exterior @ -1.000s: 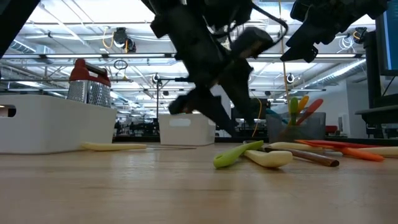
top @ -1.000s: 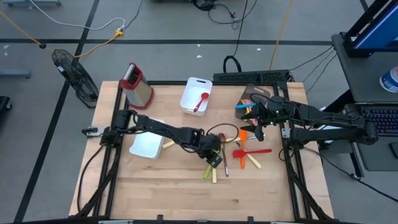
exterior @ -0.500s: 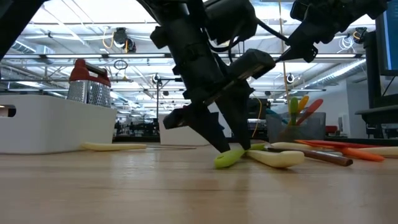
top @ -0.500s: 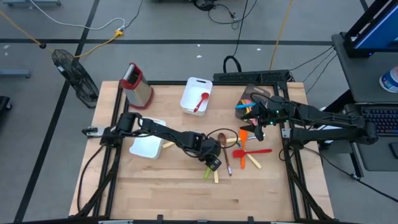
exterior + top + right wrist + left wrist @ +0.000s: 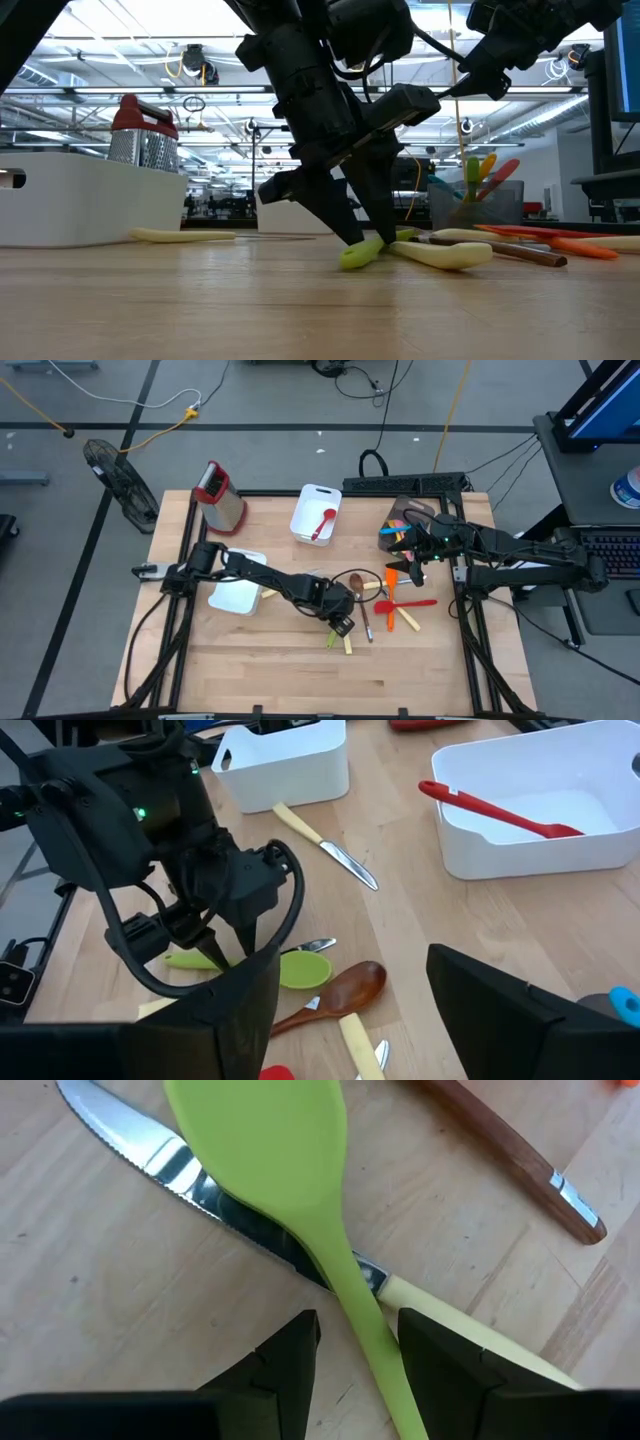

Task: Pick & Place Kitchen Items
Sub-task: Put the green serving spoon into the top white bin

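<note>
A green spoon (image 5: 290, 1170) lies on the table across the blade of a cream-handled knife (image 5: 470, 1335). My left gripper (image 5: 357, 1322) is down at the table near its middle (image 5: 343, 622). It is open, with one finger on each side of the spoon's handle (image 5: 362, 253). I cannot tell whether a finger touches the handle. My right gripper (image 5: 412, 560) hangs open and empty above the table's far right (image 5: 352, 960). A brown wooden spoon (image 5: 358, 588), a red spatula (image 5: 408, 603) and an orange utensil (image 5: 390, 590) lie beside the green spoon.
A white tray (image 5: 305, 520) at the far middle holds a red spoon (image 5: 322, 525). A second white tray (image 5: 232, 595) stands at the left, with a cream-handled knife (image 5: 270, 592) beside it. A metal grater (image 5: 218, 495) stands far left. A holder with coloured utensils (image 5: 400, 525) is far right.
My left gripper has gone down and a little toward the table's near edge, onto the green spoon, so that its fingers now stand on either side of the handle at the table top. The green spoon has shifted slightly.
</note>
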You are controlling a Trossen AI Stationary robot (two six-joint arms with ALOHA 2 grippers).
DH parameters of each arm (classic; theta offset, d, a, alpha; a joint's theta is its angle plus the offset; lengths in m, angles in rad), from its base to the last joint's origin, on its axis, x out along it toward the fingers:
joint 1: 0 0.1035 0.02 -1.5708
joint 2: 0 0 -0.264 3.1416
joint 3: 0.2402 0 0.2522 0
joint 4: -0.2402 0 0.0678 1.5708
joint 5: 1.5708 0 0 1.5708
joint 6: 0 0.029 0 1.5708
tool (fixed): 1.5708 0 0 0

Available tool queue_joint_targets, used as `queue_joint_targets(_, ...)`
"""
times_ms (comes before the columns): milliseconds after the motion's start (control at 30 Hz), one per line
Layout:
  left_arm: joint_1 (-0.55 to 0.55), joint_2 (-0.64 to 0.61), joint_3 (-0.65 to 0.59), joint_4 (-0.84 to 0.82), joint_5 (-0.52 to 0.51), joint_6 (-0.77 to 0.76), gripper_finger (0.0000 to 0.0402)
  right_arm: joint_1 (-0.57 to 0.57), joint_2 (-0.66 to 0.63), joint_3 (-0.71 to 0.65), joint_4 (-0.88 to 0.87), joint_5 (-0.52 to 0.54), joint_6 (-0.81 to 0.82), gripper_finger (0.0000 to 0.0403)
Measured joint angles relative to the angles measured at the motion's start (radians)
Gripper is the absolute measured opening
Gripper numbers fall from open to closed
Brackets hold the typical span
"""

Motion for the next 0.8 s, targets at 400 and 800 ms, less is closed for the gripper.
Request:
queue_joint_targets(400, -0.001, 0.001, -0.002, 0.008, -0.036, -0.018, 0.0152, 0.000, 0.000, 0.000, 0.000, 0.000, 0.000, 0.0247)
queue_joint_targets(800, -0.003, 0.023, -0.003, 0.011, -0.061, 0.009, 0.0057, 0.000, 0.000, 0.000, 0.000, 0.000, 0.026, 0.0247)
